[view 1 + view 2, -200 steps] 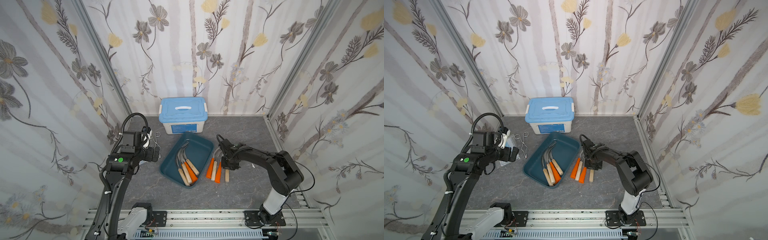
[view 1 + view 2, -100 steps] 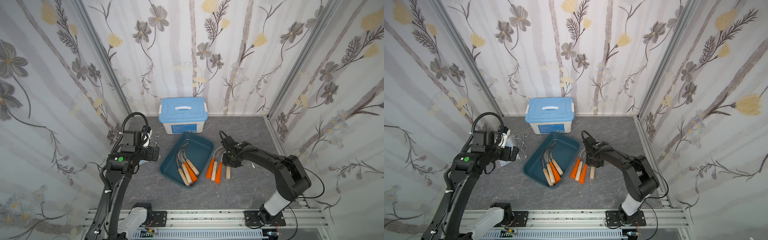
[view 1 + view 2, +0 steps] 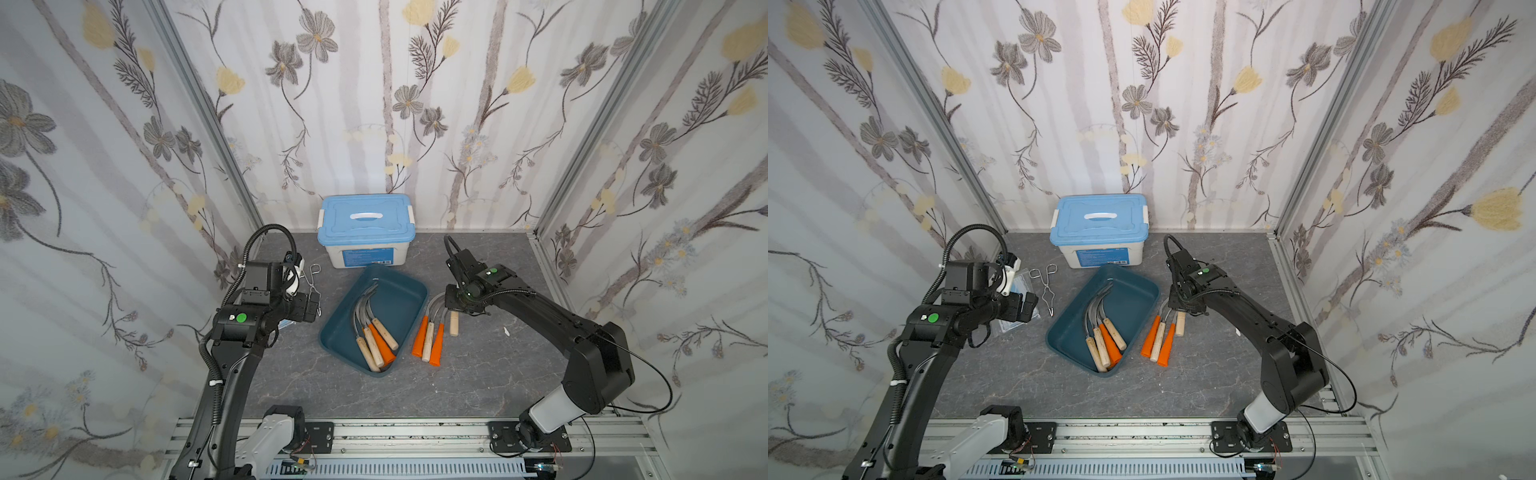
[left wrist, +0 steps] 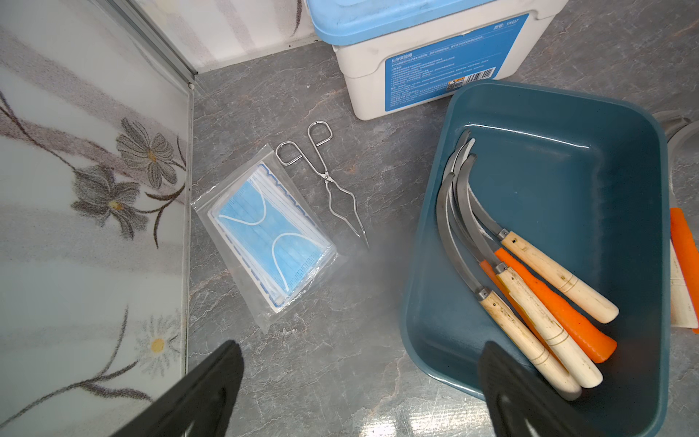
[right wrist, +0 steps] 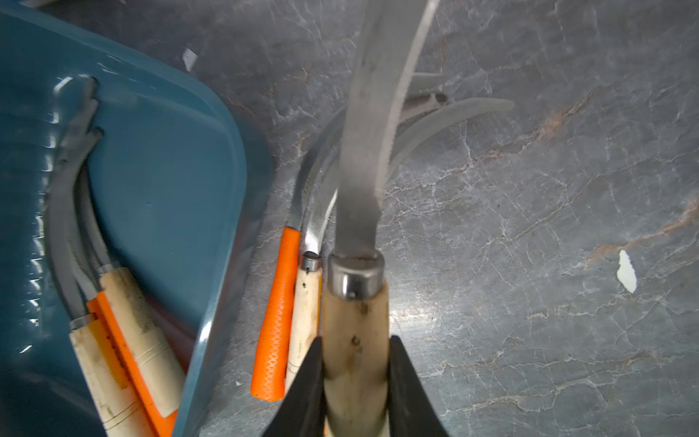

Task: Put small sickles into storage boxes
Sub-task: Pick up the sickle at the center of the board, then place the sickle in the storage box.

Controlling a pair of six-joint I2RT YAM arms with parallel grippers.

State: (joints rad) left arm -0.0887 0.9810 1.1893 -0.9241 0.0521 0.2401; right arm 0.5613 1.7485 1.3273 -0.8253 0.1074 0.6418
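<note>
The right gripper (image 5: 355, 350) clamps its black fingers (image 5: 308, 382) on the pale wooden handle of the held sickle (image 5: 355, 314), just behind the bright metal ferrule. The curved grey blade is serrated along one edge and extends away from the fingers, over the blades of the loose sickles (image 3: 428, 340). These three loose sickles lie on the grey marble-patterned counter (image 3: 478, 374), just beside the storage box (image 3: 401, 297). Two have tapered orange plastic handles with a cross-hatched texture; the one between them has a wooden handle. The storage box is a dark teal plastic tray, rectangular, with rounded corners, low sloping walls and a glossy floor. The stored sickles (image 4: 529, 287) lie bunched along one long wall, wooden and orange handles together, blade tips toward the end nearest the white box (image 3: 365, 245) with its light-blue lid. The left gripper (image 4: 361, 346) hangs above the counter beside the storage box, its fingers (image 4: 212, 382) spread wide and holding nothing. Wire tongs (image 4: 329, 181) and a clear bag of face masks (image 4: 264, 230) lie flat near it.
</note>
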